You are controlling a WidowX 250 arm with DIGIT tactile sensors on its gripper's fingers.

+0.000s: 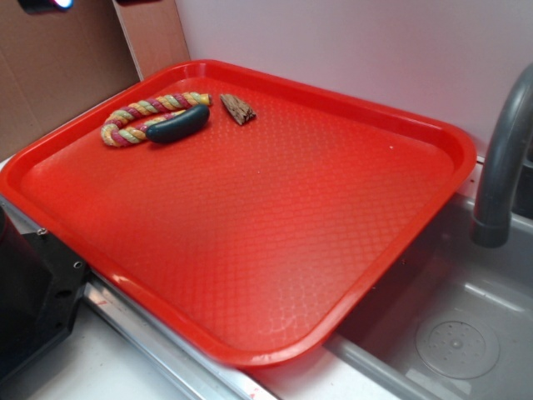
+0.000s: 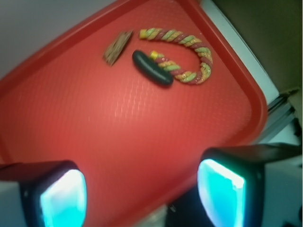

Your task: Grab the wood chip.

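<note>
The wood chip (image 1: pixel 238 108) (image 2: pixel 117 48), a small rough brown wedge, lies on the red tray (image 1: pixel 275 217) (image 2: pixel 118 123) near its far left corner. Just left of it in the exterior view lies a dark green-black sausage-shaped toy (image 1: pixel 178 123) (image 2: pixel 152 68), touching a braided yellow-pink-green rope (image 1: pixel 141 115) (image 2: pixel 189 54). My gripper (image 2: pixel 142 194) shows mainly in the wrist view, open wide, its two cyan-lit fingertips (image 2: pixel 64 198) far apart with nothing between them. It hangs high over the tray's left part.
A grey faucet (image 1: pixel 504 158) rises at the right over a grey sink basin (image 1: pixel 454 333) with a round drain. A black block (image 1: pixel 29 292) stands at the tray's near left corner. Cardboard (image 1: pixel 58 75) and a pale wall stand behind.
</note>
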